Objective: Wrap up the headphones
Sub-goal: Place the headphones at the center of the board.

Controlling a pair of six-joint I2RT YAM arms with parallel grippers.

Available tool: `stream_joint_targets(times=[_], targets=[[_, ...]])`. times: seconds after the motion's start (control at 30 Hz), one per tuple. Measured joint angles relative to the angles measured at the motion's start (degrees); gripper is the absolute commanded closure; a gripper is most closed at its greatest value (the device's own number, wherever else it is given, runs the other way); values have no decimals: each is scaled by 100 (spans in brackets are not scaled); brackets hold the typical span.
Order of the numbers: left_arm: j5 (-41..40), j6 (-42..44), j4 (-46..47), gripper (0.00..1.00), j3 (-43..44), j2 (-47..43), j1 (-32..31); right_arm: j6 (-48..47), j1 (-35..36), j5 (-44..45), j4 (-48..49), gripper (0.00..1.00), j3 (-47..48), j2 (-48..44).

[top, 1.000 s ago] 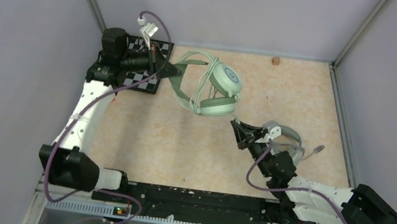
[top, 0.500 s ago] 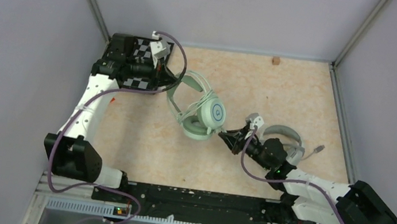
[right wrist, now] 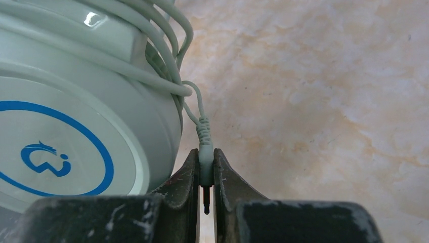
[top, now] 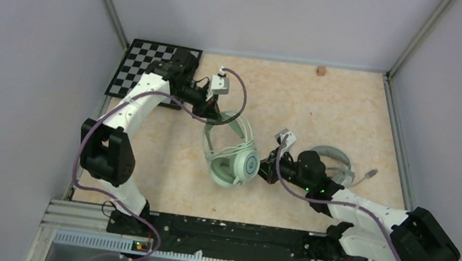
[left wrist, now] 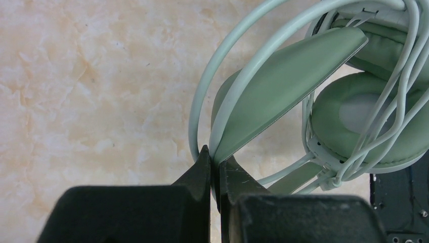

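Note:
The mint-green headset (top: 235, 158) is held up above mid-table with its pale-green cable wound round the cups. My left gripper (top: 211, 113) is shut on its headband (left wrist: 273, 91) at the far end; the padded band and a cup (left wrist: 364, 119) fill the left wrist view. My right gripper (top: 268, 169) is shut on the cable's jack plug (right wrist: 205, 162), right beside the cup with the blue ring logo (right wrist: 60, 152). The white/light-grey headset (top: 335, 161) lies behind my right arm, partly hidden, its grey cable end (top: 371, 173) to the right.
A black-and-white checkerboard (top: 142, 68) lies at the back left. A small brown block (top: 321, 70) sits by the back wall. Walls enclose the table on three sides.
My left arm has swung right and nearer, carrying the green headset down toward the table's middle. My right gripper has followed it down, staying at the cup with the plug.

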Motion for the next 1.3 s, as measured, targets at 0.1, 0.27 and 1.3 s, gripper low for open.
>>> stream_joint_targets(times=[0.1, 0.27, 1.3], targets=[[-247, 201, -90, 100, 4, 15, -33, 142, -52, -192, -170, 100, 20, 122], [-535, 667, -409, 100, 184, 114, -155, 197, -68, -459, -98, 100, 20, 391], [-2549, 3016, 1589, 39, -813, 793, -1143, 881, 693, 352, 1322, 100, 516, 2986]])
